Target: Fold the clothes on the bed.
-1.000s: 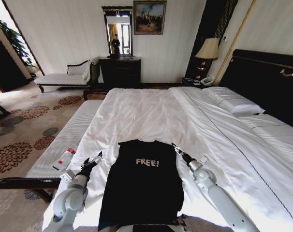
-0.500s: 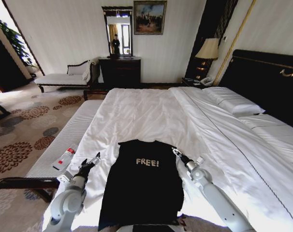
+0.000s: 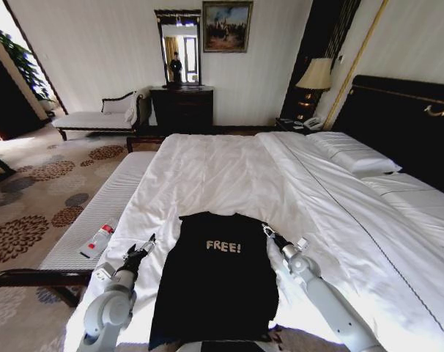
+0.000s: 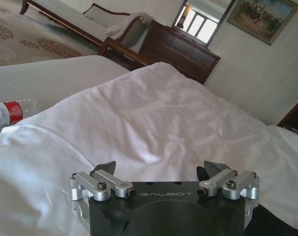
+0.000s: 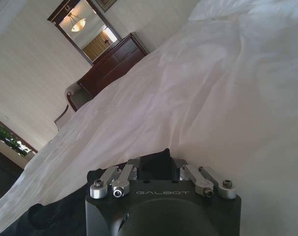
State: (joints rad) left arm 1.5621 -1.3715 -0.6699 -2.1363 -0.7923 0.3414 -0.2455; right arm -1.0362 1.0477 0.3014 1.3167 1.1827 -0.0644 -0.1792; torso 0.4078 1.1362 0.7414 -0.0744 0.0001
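Risk gathers at the near end of the bed [image 3: 229, 169], where the black T-shirt [image 3: 216, 282] lies flat, sleeves already tucked in, its "FREE!" lettering facing up. On the left, the left pincer [image 3: 144, 246] hovers just beside the shirt's left edge with its fingers spread wide and nothing between them. A closing grip there could catch the white duvet [image 3: 207, 176] along with the shirt, dragging both. On the right, the right pincer [image 3: 267, 229] sits at the shirt's upper right corner, fingers drawn together with dark fabric showing between them in the right wrist view; whether the cloth is truly pinched cannot be told. A thin hold could slip and skew the fold.
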